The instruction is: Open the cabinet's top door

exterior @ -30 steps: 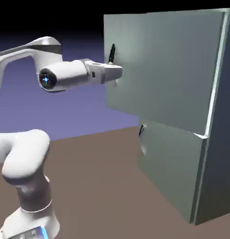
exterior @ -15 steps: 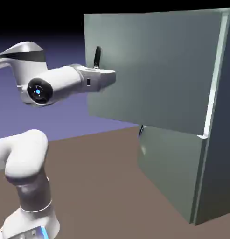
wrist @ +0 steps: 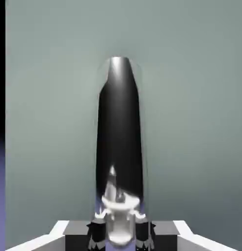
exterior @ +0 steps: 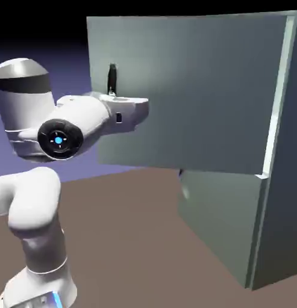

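Note:
The tall grey-green cabinet [exterior: 284,180] stands at the exterior view's right. Its top door [exterior: 193,90] is swung well out from the cabinet front, its free edge toward the left. A short dark vertical handle [exterior: 112,78] sits near that free edge. My gripper [exterior: 113,94] is shut on the handle's lower part, with the white hand just right of it. In the hand view the dark handle [wrist: 119,127] rises large from between my fingers, against the door panel [wrist: 191,98]. My gripper [wrist: 119,230] shows at the bottom edge.
The shorter lower door [exterior: 217,222] stays flush with the cabinet below the pale seam. My arm's white elbow and base [exterior: 36,240] fill the lower left. A brown floor lies between base and cabinet.
The top door has swung farther out, its free edge and handle moving left. My hand has drawn back left with the handle, still shut on it.

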Motion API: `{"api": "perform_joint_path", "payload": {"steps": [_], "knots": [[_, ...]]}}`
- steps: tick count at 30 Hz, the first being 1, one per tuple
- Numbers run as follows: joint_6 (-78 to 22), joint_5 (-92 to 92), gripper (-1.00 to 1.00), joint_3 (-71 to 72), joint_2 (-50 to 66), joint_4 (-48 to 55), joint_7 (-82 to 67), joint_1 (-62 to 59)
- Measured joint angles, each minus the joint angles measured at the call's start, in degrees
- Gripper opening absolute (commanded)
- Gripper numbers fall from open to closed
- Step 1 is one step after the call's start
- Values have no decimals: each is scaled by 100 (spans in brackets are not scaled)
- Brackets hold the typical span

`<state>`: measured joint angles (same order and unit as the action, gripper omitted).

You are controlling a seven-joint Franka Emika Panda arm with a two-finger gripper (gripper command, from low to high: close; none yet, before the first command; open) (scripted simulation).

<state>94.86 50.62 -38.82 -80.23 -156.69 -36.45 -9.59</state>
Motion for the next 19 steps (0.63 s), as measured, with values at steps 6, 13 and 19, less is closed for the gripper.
{"api": "perform_joint_path", "payload": {"steps": [6,13,19], "knots": [[-1145,-856,-100,-1194,579,1176,-99,1009],[-2309,-1459,-100,-2230,950,2630,-47,2396],[-3131,-1743,100,-2848,1042,3775,110,3507]]}}
